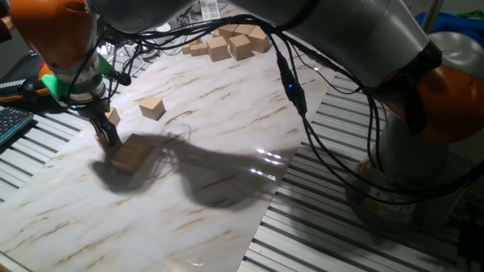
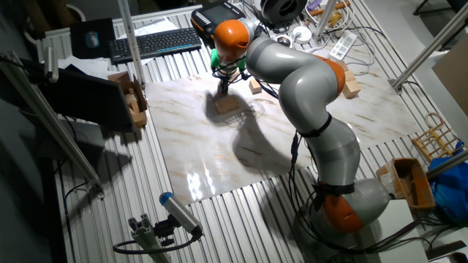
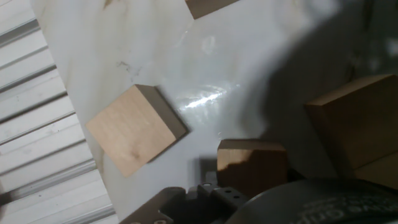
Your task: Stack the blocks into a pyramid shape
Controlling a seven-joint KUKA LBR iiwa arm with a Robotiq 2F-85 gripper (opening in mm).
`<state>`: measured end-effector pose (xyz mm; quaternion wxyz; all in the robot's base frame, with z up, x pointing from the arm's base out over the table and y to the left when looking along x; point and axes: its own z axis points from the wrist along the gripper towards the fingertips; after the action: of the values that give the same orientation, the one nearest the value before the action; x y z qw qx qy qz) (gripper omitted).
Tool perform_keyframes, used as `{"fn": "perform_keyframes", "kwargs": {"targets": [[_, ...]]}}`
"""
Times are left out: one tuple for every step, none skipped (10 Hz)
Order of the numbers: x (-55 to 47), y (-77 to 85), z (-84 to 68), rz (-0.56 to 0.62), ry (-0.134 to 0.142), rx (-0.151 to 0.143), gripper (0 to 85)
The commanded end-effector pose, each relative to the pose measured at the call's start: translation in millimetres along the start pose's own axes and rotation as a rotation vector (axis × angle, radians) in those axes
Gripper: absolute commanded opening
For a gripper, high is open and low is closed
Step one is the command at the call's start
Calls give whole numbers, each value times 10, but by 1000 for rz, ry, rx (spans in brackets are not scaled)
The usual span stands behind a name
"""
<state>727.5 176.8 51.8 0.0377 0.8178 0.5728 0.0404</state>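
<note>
Marble-patterned board on slatted metal table, keyboard behind.

A robotics lab: slatted aluminium workbench, keyboard, cable tangles (marble-patterned board on top).

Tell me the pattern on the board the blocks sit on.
White marble look with thin tan veins on the board; clearest in the one fixed view.
</note>
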Motion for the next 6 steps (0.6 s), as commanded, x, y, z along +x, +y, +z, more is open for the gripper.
{"fn": "perform_keyframes", "kwargs": {"targets": [[0, -2, 8, -8, -1, 0, 340], [-4, -7, 15, -21, 5, -4, 170], [-9, -15, 16, -31, 17, -10, 0], [-6, -20, 6, -42, 17, -12, 0], [0, -32, -46, -53, 15, -11, 0], [0, -45, -120, -68, 12, -7, 0]]}}
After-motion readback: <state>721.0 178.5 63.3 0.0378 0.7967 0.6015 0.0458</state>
